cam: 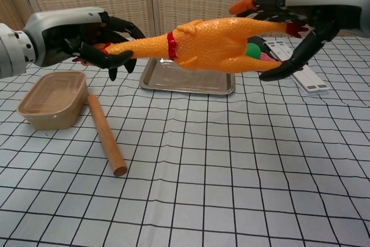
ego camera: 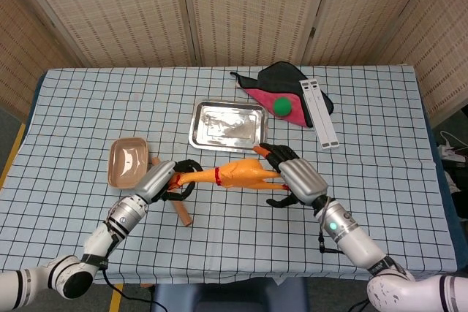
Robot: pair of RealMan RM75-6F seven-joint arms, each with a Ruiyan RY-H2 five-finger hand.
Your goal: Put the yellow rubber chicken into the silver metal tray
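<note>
Checked cloth covers your worktop (ego camera: 88, 93), and everything sits on it except the yellow rubber chicken (ego camera: 238, 174), which you have lifted clear of the surface, just in front of the silver metal tray (ego camera: 228, 126). Its long axis runs left to right and close to level: head and neck toward your left hand (ego camera: 162, 180), red feet toward your right hand (ego camera: 292, 179).

Your left hand's fingers (cam: 115, 59) are curled around the neck and head, gripping it, with the forearm coming in low from the near left edge. Your right hand reaches in from the near right, palm toward the bird. Its fingers (cam: 272, 1) are spread wide around the tail end and legs, some above and the thumb below. In the chest view they look to be touching the body, but you cannot tell whether they have any real hold.

Behind the tray lies a black and pink cloth (ego camera: 281, 85) with a green ball (ego camera: 282, 106) on it, and a white bar (ego camera: 319, 113) alongside. At the left sit a tan tub (ego camera: 128, 162) and a wooden stick (cam: 106, 141) just beside it.
</note>
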